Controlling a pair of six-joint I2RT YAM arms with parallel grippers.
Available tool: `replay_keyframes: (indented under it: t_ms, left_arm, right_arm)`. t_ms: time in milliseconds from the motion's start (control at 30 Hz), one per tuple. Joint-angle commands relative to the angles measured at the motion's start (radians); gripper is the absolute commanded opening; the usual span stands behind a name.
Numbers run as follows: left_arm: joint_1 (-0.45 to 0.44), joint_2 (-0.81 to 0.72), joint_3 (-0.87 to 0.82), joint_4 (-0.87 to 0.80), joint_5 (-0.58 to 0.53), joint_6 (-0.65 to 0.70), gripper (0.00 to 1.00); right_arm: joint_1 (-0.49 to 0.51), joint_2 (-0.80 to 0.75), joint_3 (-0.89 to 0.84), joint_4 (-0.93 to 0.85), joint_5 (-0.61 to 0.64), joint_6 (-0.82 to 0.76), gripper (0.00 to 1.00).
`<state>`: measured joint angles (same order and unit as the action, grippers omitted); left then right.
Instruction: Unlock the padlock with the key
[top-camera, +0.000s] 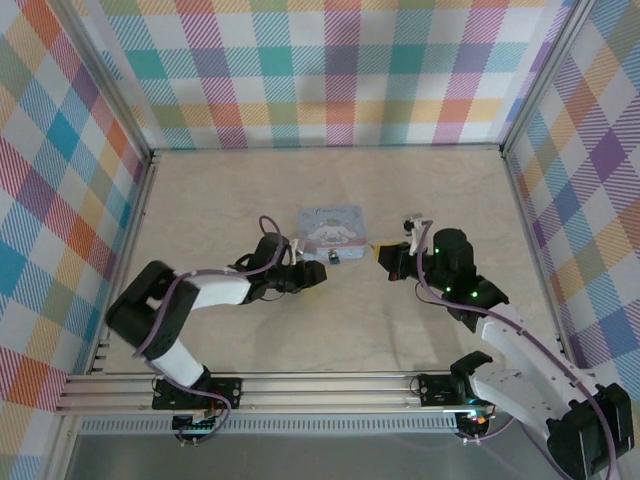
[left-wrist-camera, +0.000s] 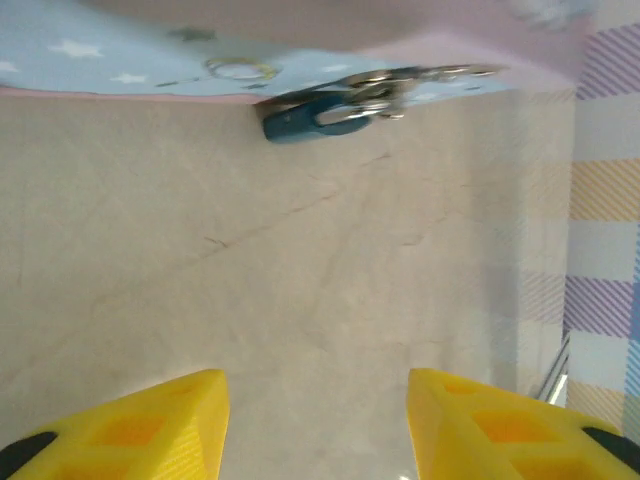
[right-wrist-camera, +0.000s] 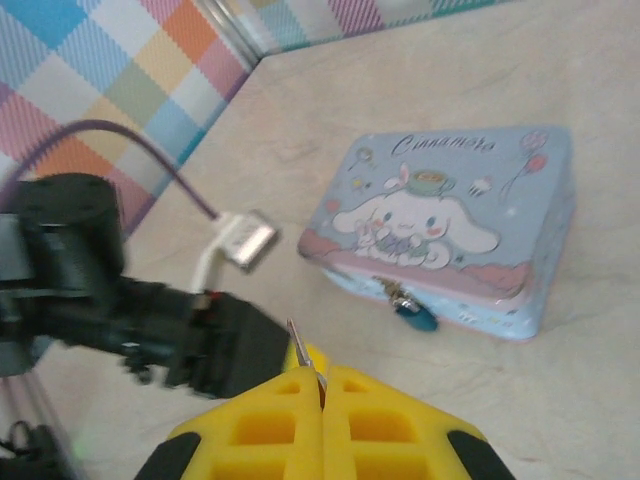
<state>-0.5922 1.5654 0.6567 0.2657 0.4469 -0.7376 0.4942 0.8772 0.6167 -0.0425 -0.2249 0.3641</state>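
Two arms | left pincer (left-wrist-camera: 318, 405) agape before padlock (left-wrist-camera: 300, 122) hanging on tin (right-wrist-camera: 450, 215) | right pincer (right-wrist-camera: 322, 385) pinching key (right-wrist-camera: 299, 347)

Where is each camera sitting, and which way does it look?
Top external: above and behind, looking down on the table; left arm and right arm show.
Left wrist: low on the left arm, facing the padlock at the front of the tin; left gripper open below.
Right wrist: on the right arm, looking down at the tin; right gripper shut on the key, left arm beyond.
Shared: both wrist views catch padlock and tin.
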Motion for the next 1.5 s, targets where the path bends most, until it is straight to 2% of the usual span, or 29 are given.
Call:
replay_keyframes:
  t_ms: [0,100,200,267,400,467,633,833,933,1267,1467]
  left_arm:
    - [0.010,-0.167,0.081,-0.243,-0.096,0.059,0.58]
    - [0.044,-0.243,0.151,-0.341,-0.126,0.026,0.70]
    - [0.110,-0.257,0.208,-0.311,-0.047,-0.069,0.76]
    - [0.132,-0.242,0.273,-0.298,0.019,-0.126,0.75]
    - [0.119,-0.223,0.381,-0.292,0.085,-0.199,0.68]
    - [0.104,-0.223,0.406,-0.271,0.103,-0.242,0.68]
    - [0.056,-0.225,0.443,-0.244,0.137,-0.319,0.67]
    - [0.022,-0.206,0.476,-0.274,0.157,-0.342,0.66]
    - [0.016,-0.206,0.484,-0.268,0.156,-0.352,0.63]
    - [0.012,-0.222,0.495,-0.321,0.145,-0.332,0.44]
    - [0.012,-0.207,0.498,-0.316,0.153,-0.328,0.28]
  right_arm:
    - [0.045,0.023,0.080,-0.067,0.151,-0.162,0.00]
    - [0.094,0.047,0.116,-0.059,0.237,-0.246,0.00]
    - [0.138,0.050,0.139,-0.020,0.309,-0.336,0.00]
    - [0.165,0.071,0.171,-0.015,0.365,-0.405,0.00]
    - [0.255,0.133,0.211,0.025,0.514,-0.584,0.00]
    - [0.312,0.157,0.207,0.094,0.600,-0.672,0.00]
    - [0.422,0.219,0.199,0.244,0.727,-0.868,0.00]
    - [0.524,0.311,0.197,0.482,0.883,-1.091,0.00]
    - [0.535,0.334,0.205,0.526,0.901,-1.126,0.00]
    - [0.545,0.341,0.192,0.575,0.927,-1.166,0.00]
    - [0.556,0.331,0.177,0.563,0.927,-1.183,0.00]
